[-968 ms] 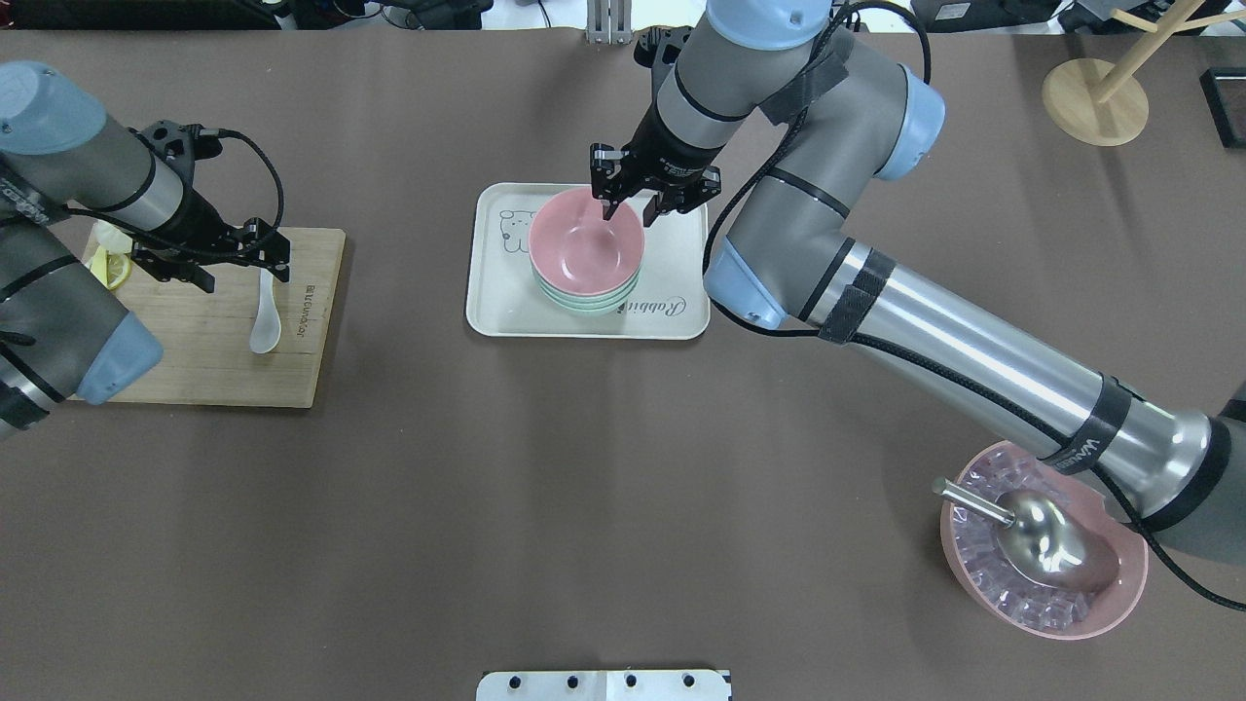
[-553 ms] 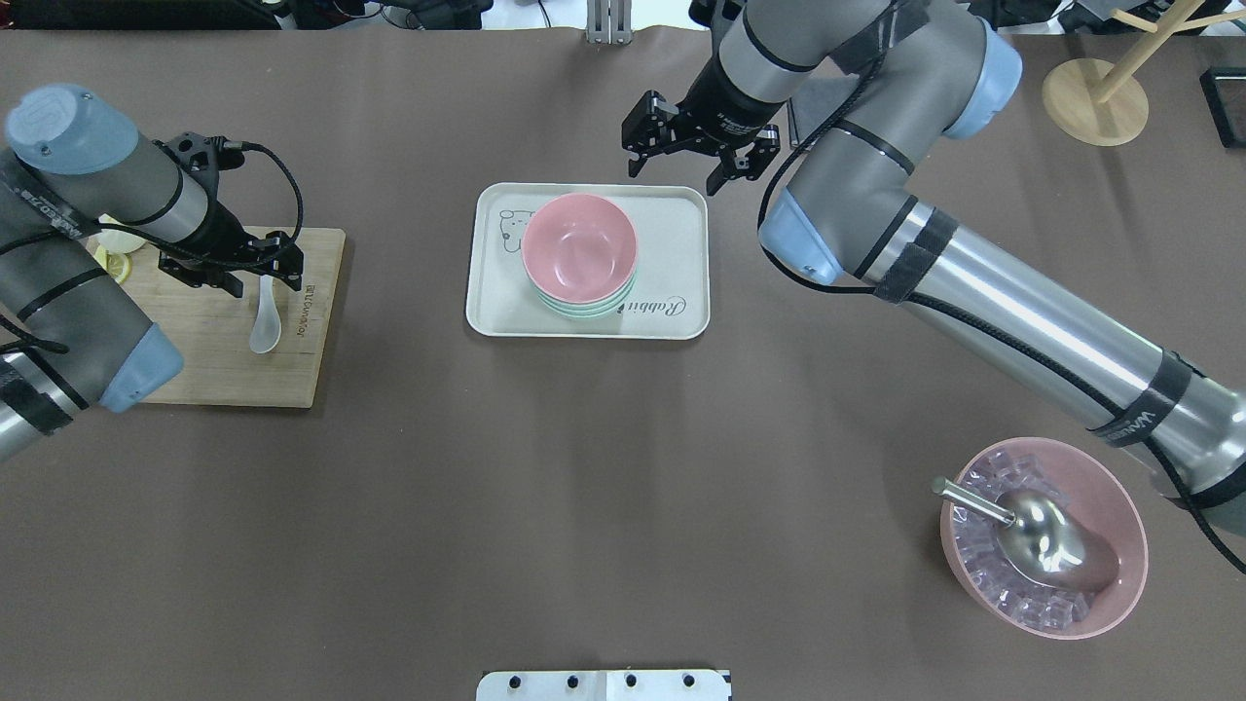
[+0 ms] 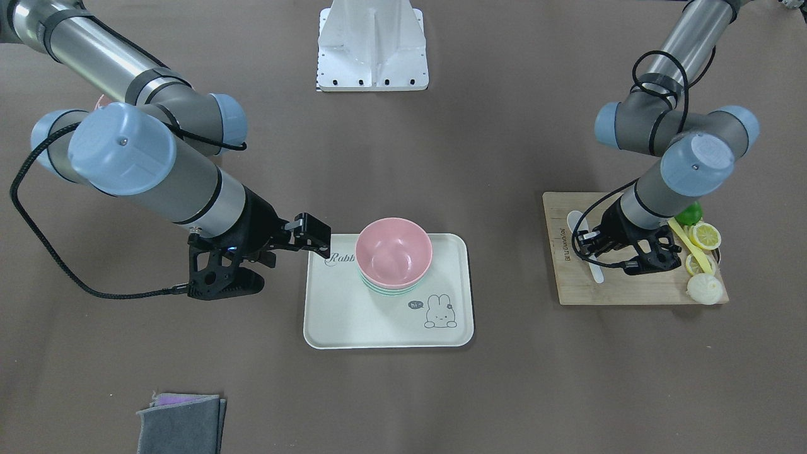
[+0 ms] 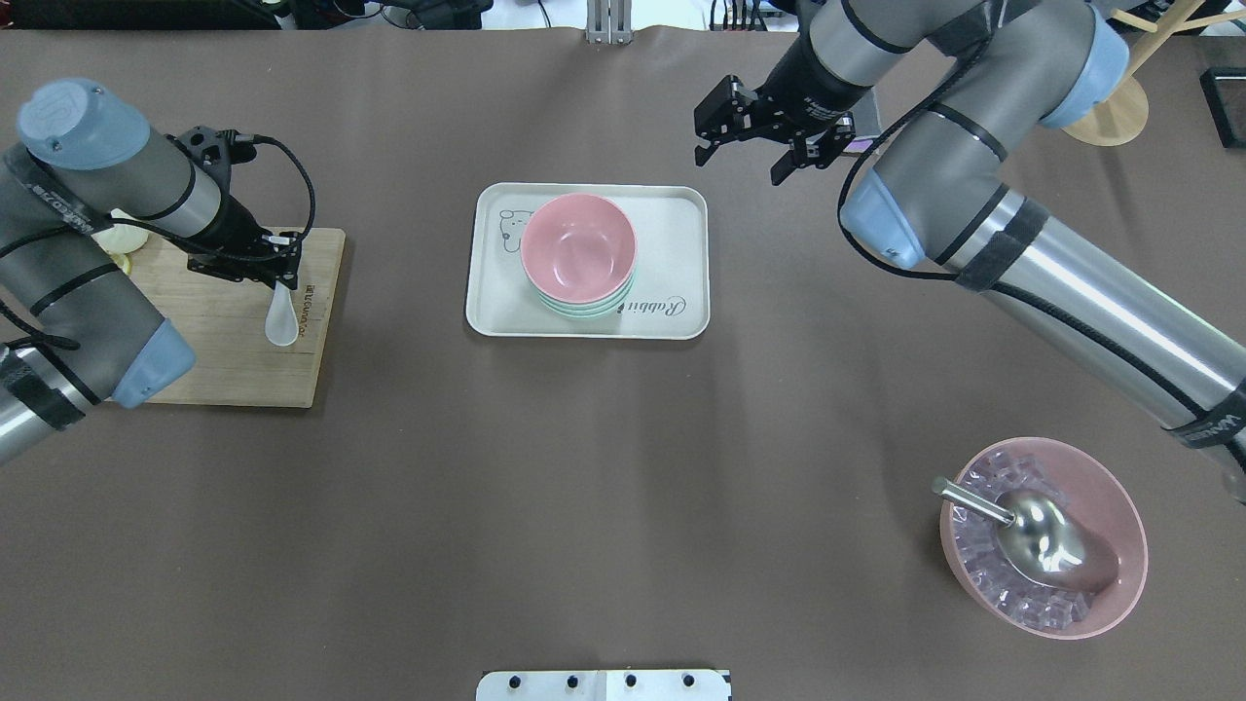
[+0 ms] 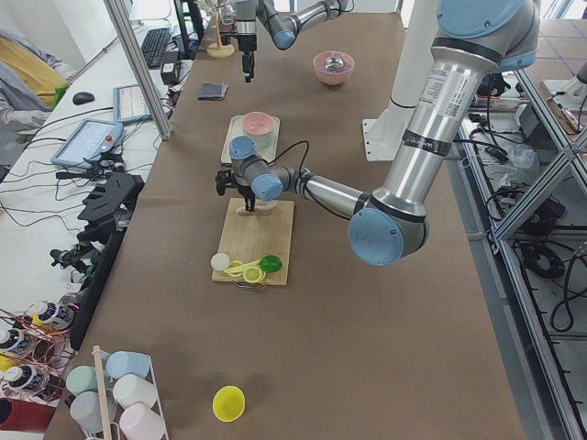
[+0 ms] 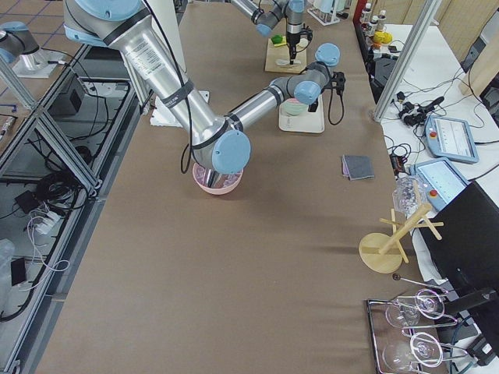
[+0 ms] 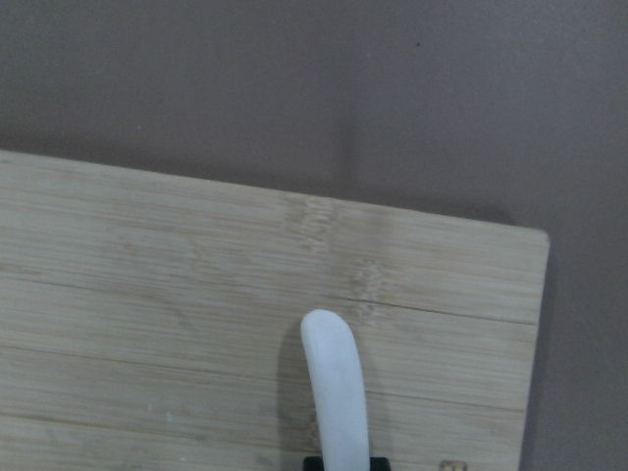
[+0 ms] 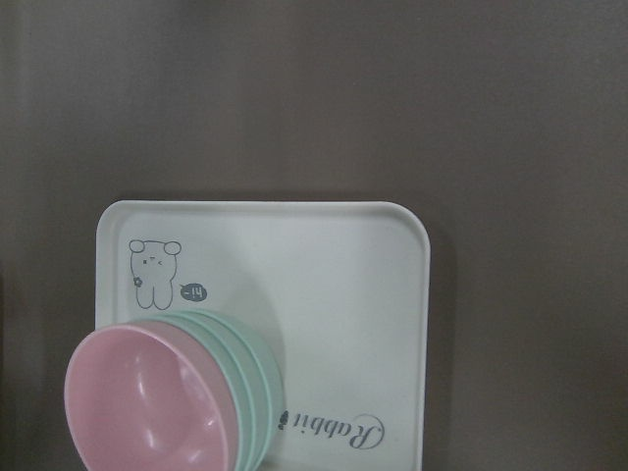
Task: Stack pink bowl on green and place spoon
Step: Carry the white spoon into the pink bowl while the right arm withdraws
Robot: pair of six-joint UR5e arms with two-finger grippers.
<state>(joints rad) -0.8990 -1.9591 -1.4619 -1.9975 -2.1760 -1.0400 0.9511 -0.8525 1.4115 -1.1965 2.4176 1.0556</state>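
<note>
A pink bowl [image 4: 578, 247] sits stacked on top of green bowls [image 4: 588, 307] on a cream tray [image 4: 681, 209]. The stack also shows in the right wrist view, with the pink bowl [image 8: 147, 402] on the green bowls [image 8: 253, 378]. My right gripper [image 4: 740, 167] is open and empty, above the table beyond the tray's far right corner. A white spoon [image 4: 281, 323] lies on a wooden cutting board [image 4: 224, 360]. My left gripper [image 4: 284, 271] is shut on the spoon's handle. The spoon's end [image 7: 334, 383] shows in the left wrist view.
Lemon slices [image 3: 705, 235], a lime [image 3: 692, 211] and a white round piece [image 3: 705, 289] lie on the board's outer end. A large pink bowl of ice with a metal scoop [image 4: 1042, 535] stands at the near right. A wooden stand [image 4: 1095, 102] is at the far right.
My right gripper has left the pink bowl and moved away to the far right, open. My left gripper has closed on the spoon's handle, and the spoon has shifted slightly right.
</note>
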